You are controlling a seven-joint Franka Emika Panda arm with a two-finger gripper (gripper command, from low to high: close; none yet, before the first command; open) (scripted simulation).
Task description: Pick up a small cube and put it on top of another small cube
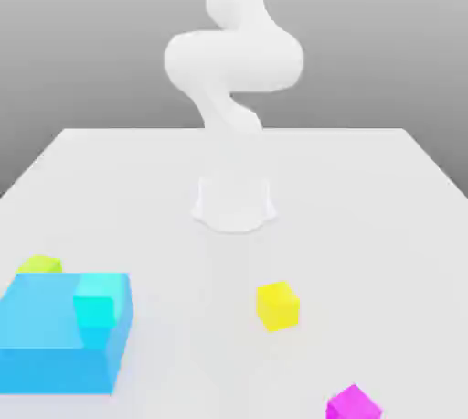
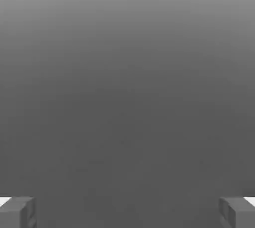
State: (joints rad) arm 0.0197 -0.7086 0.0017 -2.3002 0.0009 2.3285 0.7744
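The small magenta cube (image 1: 352,403) lies on the white table near the front edge, toward the exterior view's right. The small turquoise cube (image 1: 99,309) shows against the near right corner of a large sky-blue block, at the exterior view's left; whether it rests on the block or beside it I cannot tell. The white arm (image 1: 233,69) rises from its base at the table's middle, far from both cubes. In the hand view my gripper (image 2: 127,212) is open, its grey fingertips (image 2: 17,211) spread wide with only a plain grey backdrop between them.
A large sky-blue block (image 1: 50,339) stands at the front left. A lime-green cube (image 1: 41,265) peeks out behind it. A yellow cube (image 1: 277,305) sits between the arm's round base (image 1: 234,204) and the magenta cube.
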